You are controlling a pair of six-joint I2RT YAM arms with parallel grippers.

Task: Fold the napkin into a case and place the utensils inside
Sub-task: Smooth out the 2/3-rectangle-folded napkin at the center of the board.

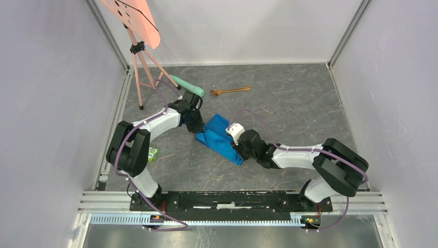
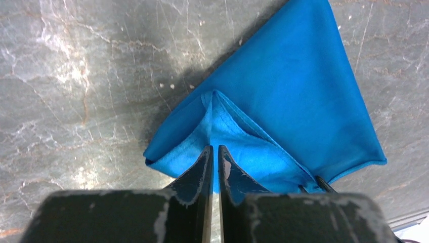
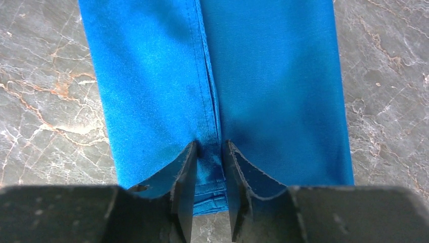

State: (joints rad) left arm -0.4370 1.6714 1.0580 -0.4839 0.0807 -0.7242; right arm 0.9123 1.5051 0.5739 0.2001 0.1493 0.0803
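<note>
Centre of the table: a bright blue cloth napkin (image 1: 214,135) (image 2: 298,101) (image 3: 273,76) lies partly folded on the grey marbled table top (image 1: 289,113), aslant between the two grippers.
Napkin folds: seen from the right wrist, it is a flat strip with two flaps meeting along a seam down its middle. Seen from the left wrist, a pointed inner flap sits beside a broad, smooth outer layer.
Left gripper (image 1: 198,125) (image 2: 214,148): at the napkin's left end. Its fingers are pressed almost together with only a thin slit between them, and the tips are right over the pointed flap. I cannot tell whether any cloth is caught there.
Right gripper (image 1: 237,152) (image 3: 208,146): at the napkin's near-right end. Its fingers are a little apart over the hem where the two flaps meet and are not pinching the blue cloth between them.
Utensils (image 1: 230,91): thin, shiny copper-gold metal pieces lying together on the bare table beyond the napkin, toward the back wall. They are well apart from the cloth and from both grippers.
Mint-green cylinder (image 1: 188,86): lies on the table left of the utensils, just beyond the left gripper.
Far-left corner: a pink tripod stand (image 1: 139,77) carries a salmon-coloured board.
Beside the left arm: a small green object (image 1: 153,153) sits on the table.
</note>
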